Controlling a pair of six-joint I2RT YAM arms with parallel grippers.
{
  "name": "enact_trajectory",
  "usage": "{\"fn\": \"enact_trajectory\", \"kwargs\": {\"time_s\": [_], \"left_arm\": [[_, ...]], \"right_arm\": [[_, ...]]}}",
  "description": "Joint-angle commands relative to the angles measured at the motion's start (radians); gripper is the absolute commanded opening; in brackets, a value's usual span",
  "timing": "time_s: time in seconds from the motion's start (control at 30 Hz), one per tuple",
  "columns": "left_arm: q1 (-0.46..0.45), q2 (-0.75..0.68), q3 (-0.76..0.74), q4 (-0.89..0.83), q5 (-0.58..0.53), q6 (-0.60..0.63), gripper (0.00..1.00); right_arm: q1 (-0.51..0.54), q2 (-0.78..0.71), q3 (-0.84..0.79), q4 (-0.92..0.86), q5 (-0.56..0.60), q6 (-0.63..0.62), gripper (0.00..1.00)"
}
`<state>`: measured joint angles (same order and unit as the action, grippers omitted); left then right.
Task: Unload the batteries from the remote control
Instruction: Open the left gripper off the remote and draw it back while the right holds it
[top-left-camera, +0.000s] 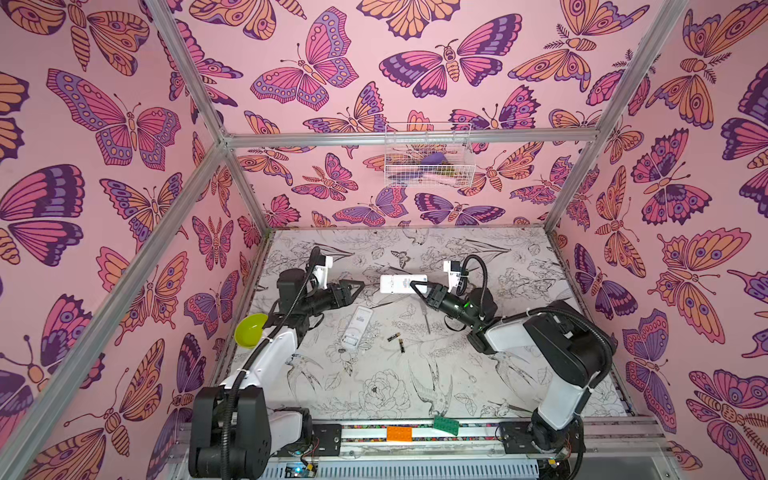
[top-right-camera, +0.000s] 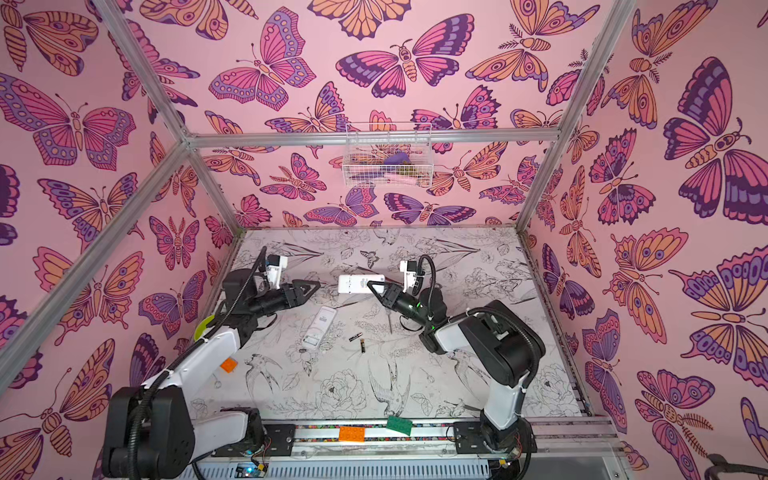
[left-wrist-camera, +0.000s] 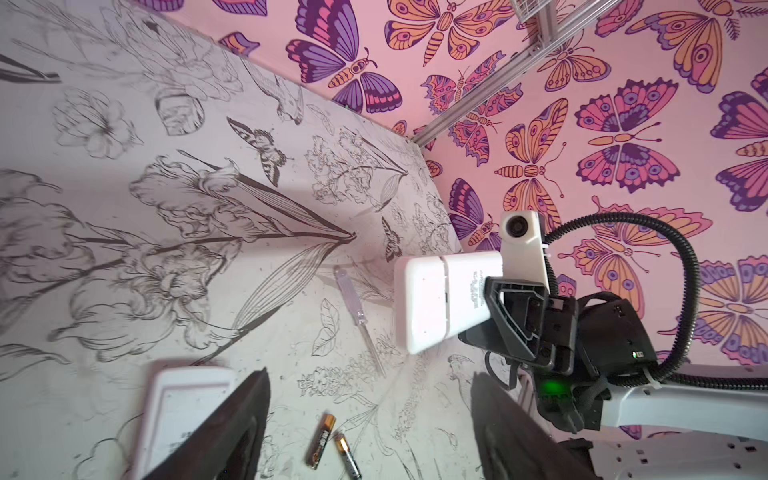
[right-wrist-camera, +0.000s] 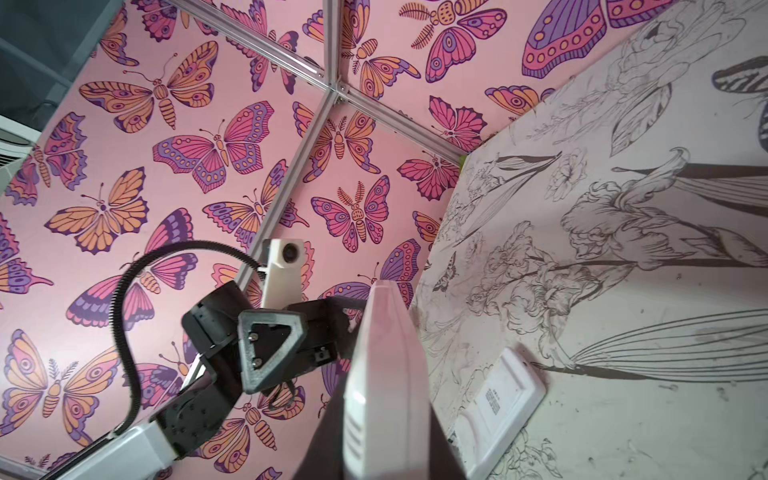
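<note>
The right gripper (top-left-camera: 415, 286) is pinched on one end of a white rectangular plastic remote control (top-left-camera: 399, 284). It holds that remote in the air beyond a second white remote (top-left-camera: 356, 328), which lies flat on the flower-printed tabletop (top-left-camera: 374, 395). The held remote's labelled back faces the left gripper (top-left-camera: 360, 286), probably so that arm can get at the battery cover. The left gripper's jaws are spread wide and hold nothing. It hangs above the far end of the flat remote, apart from the held one.

Two short black batteries with gold ends (top-left-camera: 394, 337) lie on the tabletop just beside the flat remote, on the right arm's side. No others are visible; they may be inside the held remote.
</note>
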<state>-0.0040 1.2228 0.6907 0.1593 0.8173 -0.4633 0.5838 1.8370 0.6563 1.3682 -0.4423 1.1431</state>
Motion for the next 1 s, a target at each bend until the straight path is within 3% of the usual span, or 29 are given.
{"fn": "enact_trajectory", "kwargs": {"time_s": [0.0, 0.27, 0.57, 0.83, 0.97], "left_arm": [[0.044, -0.039, 0.045, -0.093, -0.007, 0.120, 0.78], [0.083, -0.075, 0.121, -0.288, -0.046, 0.349, 0.90], [0.088, -0.095, 0.166, -0.419, -0.133, 0.543, 0.94], [0.091, -0.098, 0.178, -0.446, -0.092, 0.556, 0.97], [0.093, -0.095, 0.180, -0.443, -0.072, 0.546, 0.98]], "right_arm": [[-0.023, 0.071, 0.069, 0.043, 0.019, -0.026, 0.00], [-0.023, 0.160, 0.195, -0.177, 0.043, -0.230, 0.00], [0.008, 0.172, 0.311, -0.458, 0.072, -0.391, 0.00], [0.074, 0.193, 0.417, -0.636, 0.126, -0.503, 0.00], [0.087, 0.171, 0.440, -0.742, 0.206, -0.549, 0.00]]}}
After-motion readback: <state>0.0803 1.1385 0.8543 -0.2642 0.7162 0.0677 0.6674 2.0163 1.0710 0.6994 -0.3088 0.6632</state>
